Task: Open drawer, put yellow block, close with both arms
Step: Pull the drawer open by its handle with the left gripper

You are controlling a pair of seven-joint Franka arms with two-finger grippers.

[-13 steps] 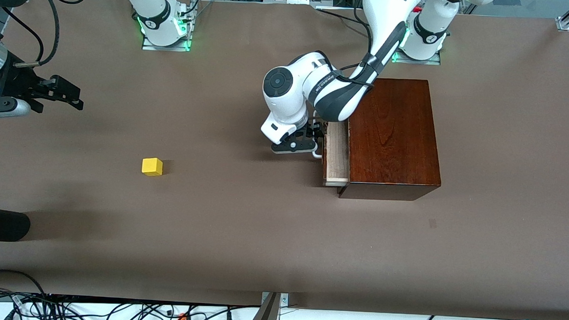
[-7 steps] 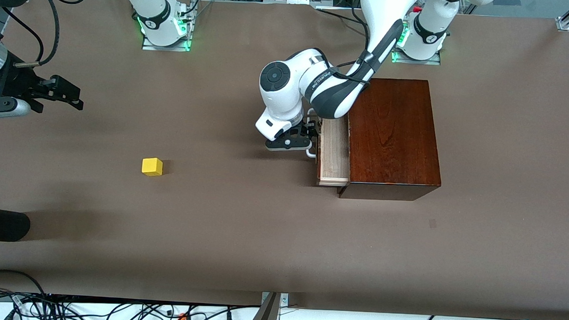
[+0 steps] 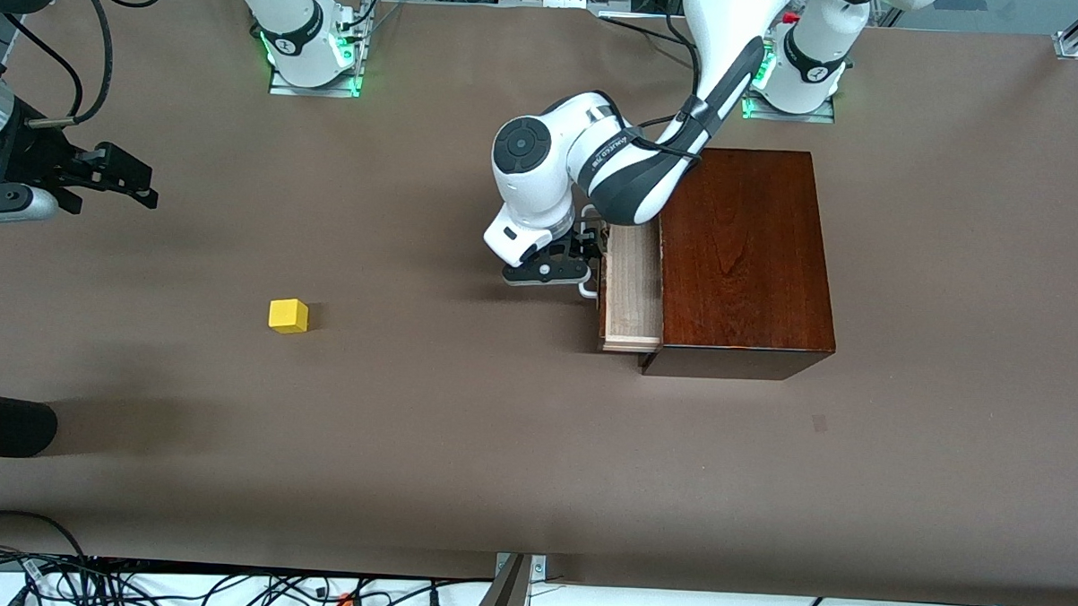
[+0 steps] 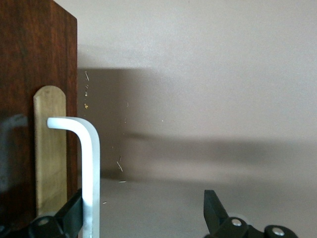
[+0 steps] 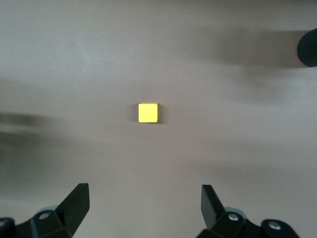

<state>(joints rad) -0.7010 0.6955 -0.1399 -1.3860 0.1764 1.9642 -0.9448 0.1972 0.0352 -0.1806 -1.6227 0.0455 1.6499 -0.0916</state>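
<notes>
Both grippers are standing open: I am hooking the left gripper [image 3: 569, 261] around the handle [image 4: 89, 168] of the part-open drawer [image 3: 633, 293]; the right gripper [image 5: 143, 208] is hovering above the yellow block [image 3: 288, 316], which is sitting on the table [image 3: 409, 424] toward the right arm's end.

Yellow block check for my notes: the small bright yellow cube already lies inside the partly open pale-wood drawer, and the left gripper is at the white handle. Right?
Not quite. The small bright yellow cube sits on the brown table toward the right arm's end, not in the pale-wood drawer; the front view shows it. The left gripper is indeed at the white handle.
</notes>
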